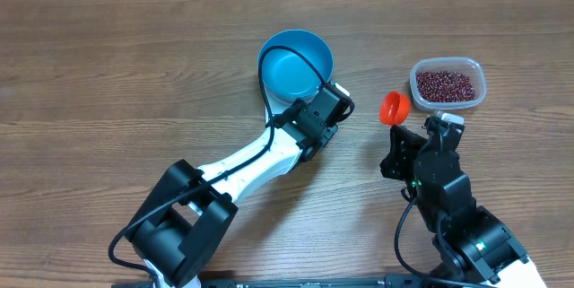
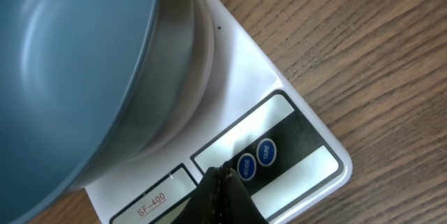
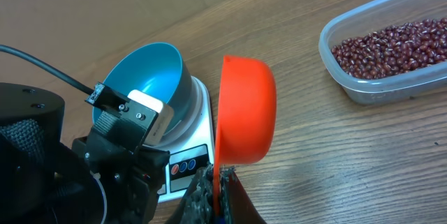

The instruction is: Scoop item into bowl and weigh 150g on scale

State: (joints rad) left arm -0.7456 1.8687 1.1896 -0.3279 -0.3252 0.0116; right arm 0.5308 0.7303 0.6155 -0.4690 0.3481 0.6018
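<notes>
Left gripper (image 2: 223,180) — fingers pressed together, holding nothing, tips at the button panel of the scale (image 2: 251,70). Right gripper (image 3: 218,190) — clamped on the handle of the orange scoop (image 3: 244,112). The blue bowl (image 1: 296,62) sits on the scale; the beans (image 1: 444,84) lie in the clear tub (image 1: 481,82).

I'm looking in on what is coming across as a robot test bench, not a home kitchen. A left arm (image 1: 251,158) and a right arm (image 1: 448,203) are reaching over a wood-grain table (image 1: 108,55), with a black cable (image 3: 42,65) trailing. Kitchen things are serving as props: a blue bowl (image 1: 296,64) sitting on a scale (image 2: 265,63), a tub (image 1: 482,82) of beans (image 1: 444,84) lying right of the scale, and an orange scoop (image 1: 395,107) showing between scale and tub.
</notes>
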